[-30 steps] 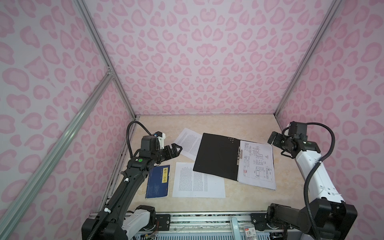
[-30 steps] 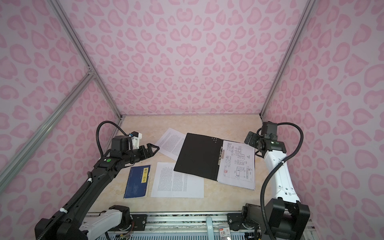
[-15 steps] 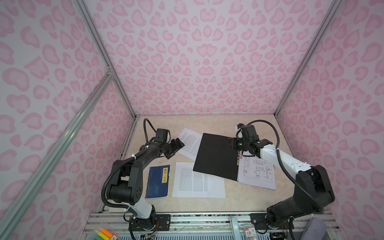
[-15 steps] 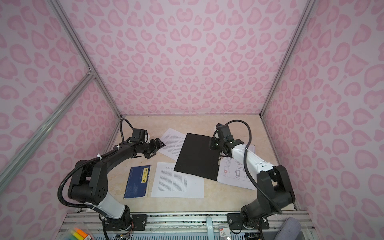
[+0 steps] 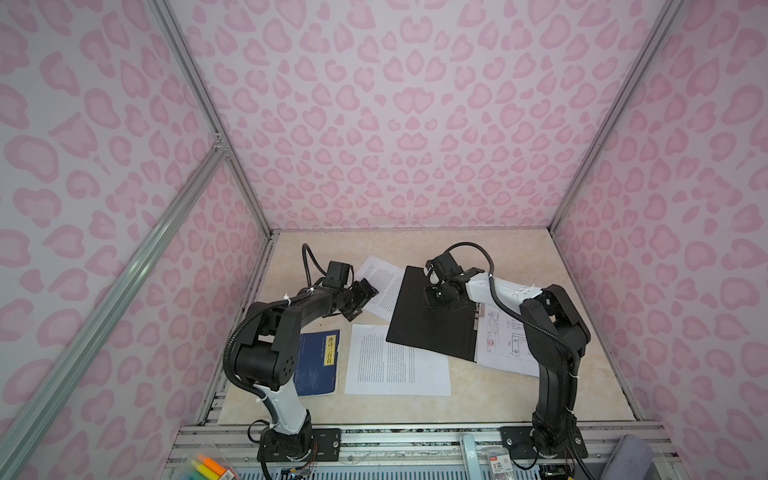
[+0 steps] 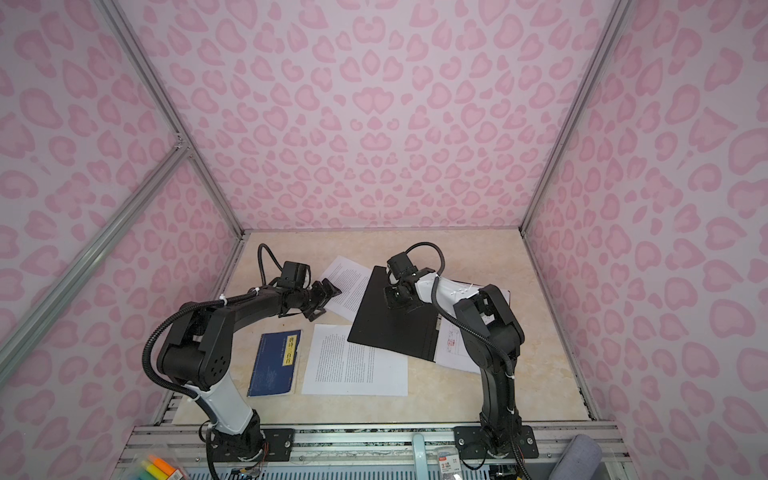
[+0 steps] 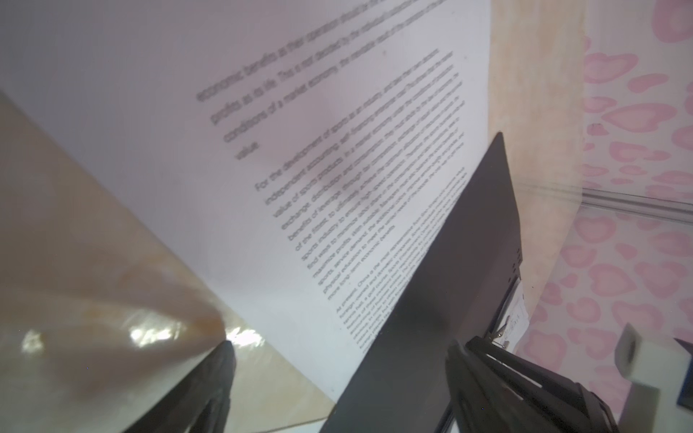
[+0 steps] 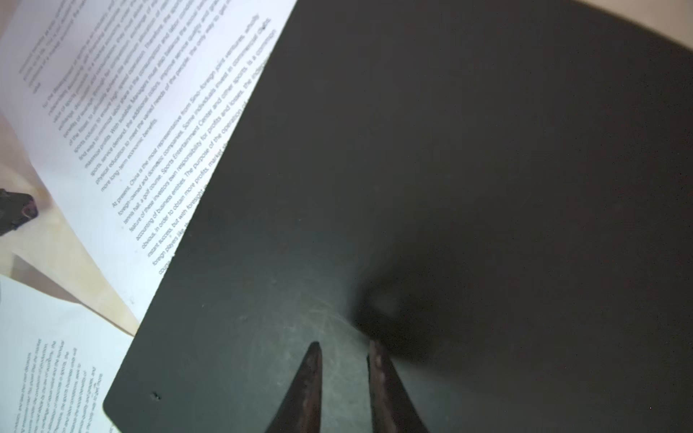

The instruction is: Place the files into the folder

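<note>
The folder (image 5: 432, 332) lies open near the middle of the tabletop (image 5: 519, 257), black inside facing up, and shows in both top views. On its right half, toward the tabletop's right edge, rests a sheet with line drawings (image 5: 505, 340).

Two printed text sheets lie outside it. One sheet (image 5: 382, 286) sits toward the far left, its right part tucked under the folder's left edge. The other sheet (image 5: 395, 365) lies by the near edge, its far right corner under the folder. A dark blue book with a yellow label (image 5: 318, 365) lies near the left edge, just beside that sheet.

The left gripper (image 5: 361, 297) hangs over the left edge of the far sheet, jaws spread wide and holding nothing. The right gripper (image 8: 345, 343) points down at the folder's black left half. Its fingertips (image 8: 377, 356) stand narrowly parted with nothing between them. I cannot tell whether they touch the surface.
</note>
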